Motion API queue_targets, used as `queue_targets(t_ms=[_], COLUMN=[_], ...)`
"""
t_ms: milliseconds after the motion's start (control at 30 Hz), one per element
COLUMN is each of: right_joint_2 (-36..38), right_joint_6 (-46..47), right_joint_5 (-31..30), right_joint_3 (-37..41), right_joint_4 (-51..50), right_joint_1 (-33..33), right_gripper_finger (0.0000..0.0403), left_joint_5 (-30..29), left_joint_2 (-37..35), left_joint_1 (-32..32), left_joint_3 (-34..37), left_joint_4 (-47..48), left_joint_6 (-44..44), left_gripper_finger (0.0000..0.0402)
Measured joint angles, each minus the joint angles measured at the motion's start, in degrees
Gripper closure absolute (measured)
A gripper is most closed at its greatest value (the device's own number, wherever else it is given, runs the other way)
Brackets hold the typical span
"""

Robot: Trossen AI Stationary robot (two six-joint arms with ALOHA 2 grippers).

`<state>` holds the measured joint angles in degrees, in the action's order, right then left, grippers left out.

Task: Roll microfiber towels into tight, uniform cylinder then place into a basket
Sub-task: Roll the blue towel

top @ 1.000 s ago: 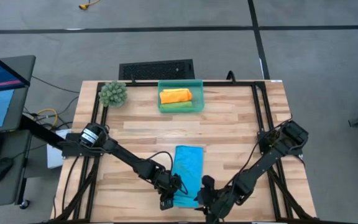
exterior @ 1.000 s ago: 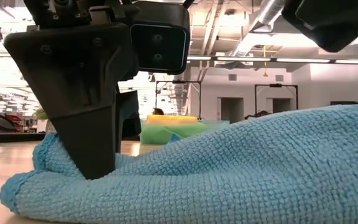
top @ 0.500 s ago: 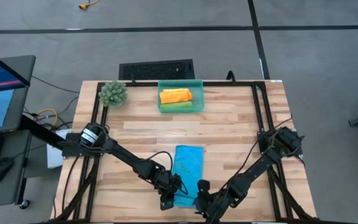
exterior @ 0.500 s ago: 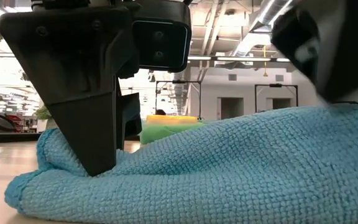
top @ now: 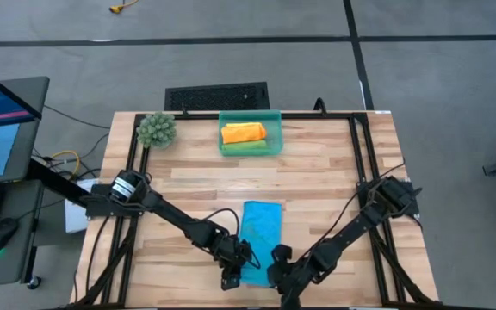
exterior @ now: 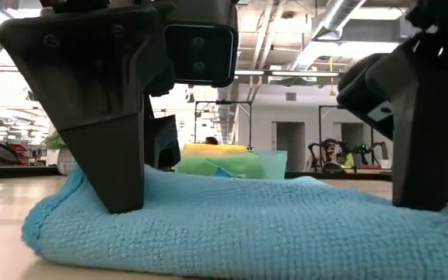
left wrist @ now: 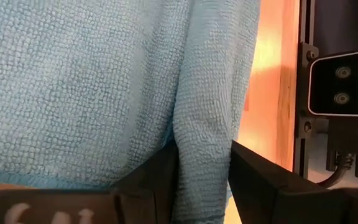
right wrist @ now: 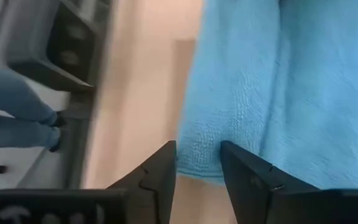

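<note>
- Two claws of mine meet at the near end of the blue towel (top: 260, 232), which lies mid-table.
- My left gripper (left wrist: 202, 177) pinches a fold of it; my right gripper (right wrist: 197, 171) straddles its corner, jaws apart.
- The basket (top: 250, 132) at the far edge holds orange and green rolls.

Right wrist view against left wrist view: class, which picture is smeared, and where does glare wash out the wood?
Right wrist view: the table edge and blue towel look smeared and soft; left wrist view: towel weave crisp, but the bare strip of table beside it glows overexposed orange; low view: bright ceiling lights behind the dark claws.
</note>
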<state>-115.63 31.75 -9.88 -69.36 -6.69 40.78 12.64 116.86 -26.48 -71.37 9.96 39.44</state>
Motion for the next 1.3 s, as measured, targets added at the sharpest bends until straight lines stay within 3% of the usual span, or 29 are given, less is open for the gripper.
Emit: queue_targets(t_ms=[167, 433, 667, 967, 1133, 1300], right_joint_2=[0.0, 0.0, 0.0, 0.0, 0.0, 0.0], right_joint_6=[3.8, 4.3, 7.2, 8.8, 8.9, 8.9], right_joint_5=[0.3, 2.4, 2.5, 2.6, 2.7, 2.7], right_joint_3=[0.0, 0.0, 0.0, 0.0, 0.0, 0.0], right_joint_4=[-4.8, -4.6, -4.5, -4.4, -4.0, -3.9], right_joint_1=[-1.6, -2.4, -2.4, -2.2, -2.2, -2.2], right_gripper_finger=[0.0259, 0.0273, 0.0282, 0.0283, 0.0283, 0.0283], left_joint_5=[-2.6, -8.7, -12.3, -29.5, -29.8, -25.1], left_joint_2=[-2.0, -8.0, -8.5, -11.6, -9.1, -3.9], left_joint_1=[-0.5, -2.5, -5.7, -11.3, -11.8, -9.0], left_joint_3=[0.2, 0.1, 0.0, 0.0, -0.2, 0.0], left_joint_4=[0.6, 0.6, 2.0, 4.0, -1.4, -4.7], left_joint_6=[-1.7, -7.5, -9.8, -13.4, -21.3, -21.9], left_gripper_finger=[0.0275, 0.0275, 0.0275, 0.0286, 0.0295, 0.0302])
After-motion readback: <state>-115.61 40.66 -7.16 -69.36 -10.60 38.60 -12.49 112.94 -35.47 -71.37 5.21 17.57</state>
